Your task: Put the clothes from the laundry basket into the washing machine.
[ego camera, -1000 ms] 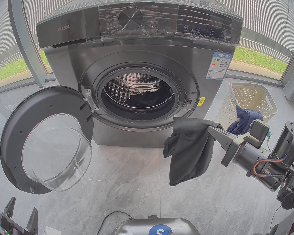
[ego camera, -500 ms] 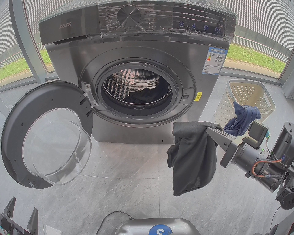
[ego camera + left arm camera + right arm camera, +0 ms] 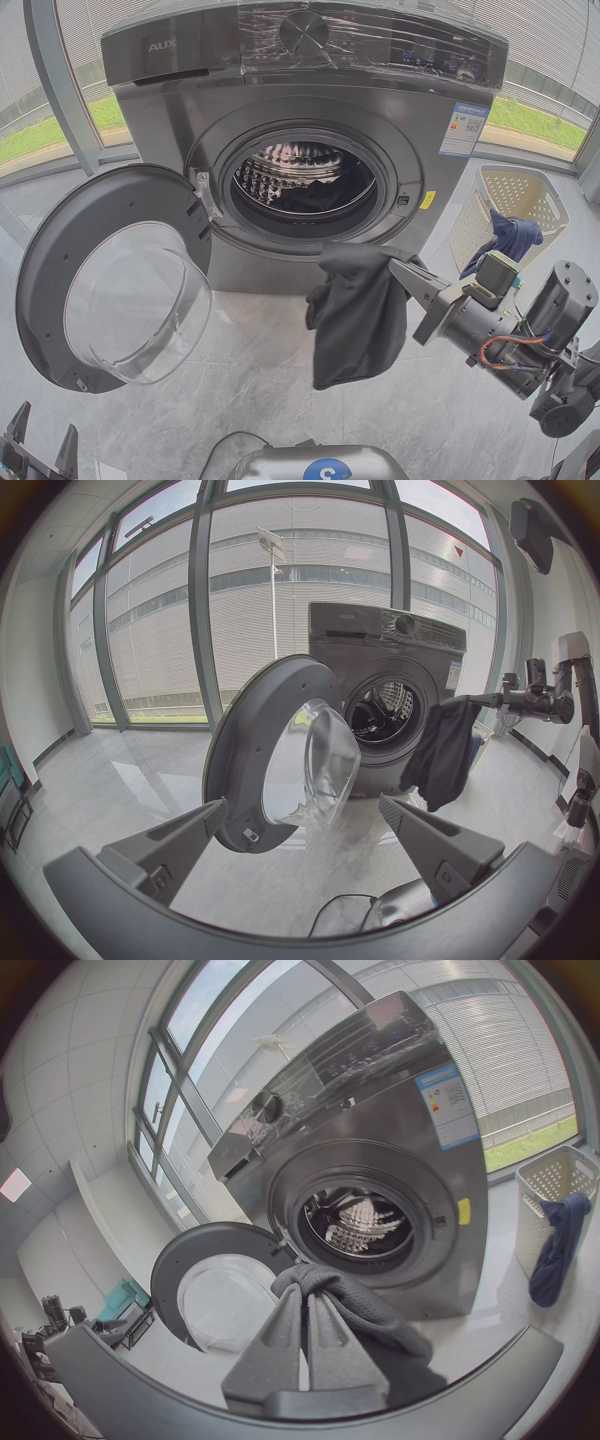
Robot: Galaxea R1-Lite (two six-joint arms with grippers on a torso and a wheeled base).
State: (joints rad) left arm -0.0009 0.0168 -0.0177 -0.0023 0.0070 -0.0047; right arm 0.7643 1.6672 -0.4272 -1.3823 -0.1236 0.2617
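Note:
My right gripper [image 3: 400, 269] is shut on a dark grey garment [image 3: 353, 312] that hangs from its fingertips above the floor, just below and right of the washing machine's open drum [image 3: 304, 181]. Dark clothing [image 3: 319, 197] lies inside the drum. The same garment [image 3: 362, 1310] drapes over the shut fingers in the right wrist view. A cream laundry basket [image 3: 519, 194] stands right of the machine with a navy garment [image 3: 509, 237] hanging over its rim. My left gripper [image 3: 300, 817] is open with nothing between its fingers, low at the left, far from the machine.
The washing machine's round door [image 3: 112, 275] is swung fully open to the left, taking up floor space there. Grey tiled floor [image 3: 250, 387] lies in front of the machine. Window frames [image 3: 62, 87] stand behind it.
The head view has shifted, so the machine sits further right in the picture. My right gripper with the grey garment now hangs closer to the drum opening.

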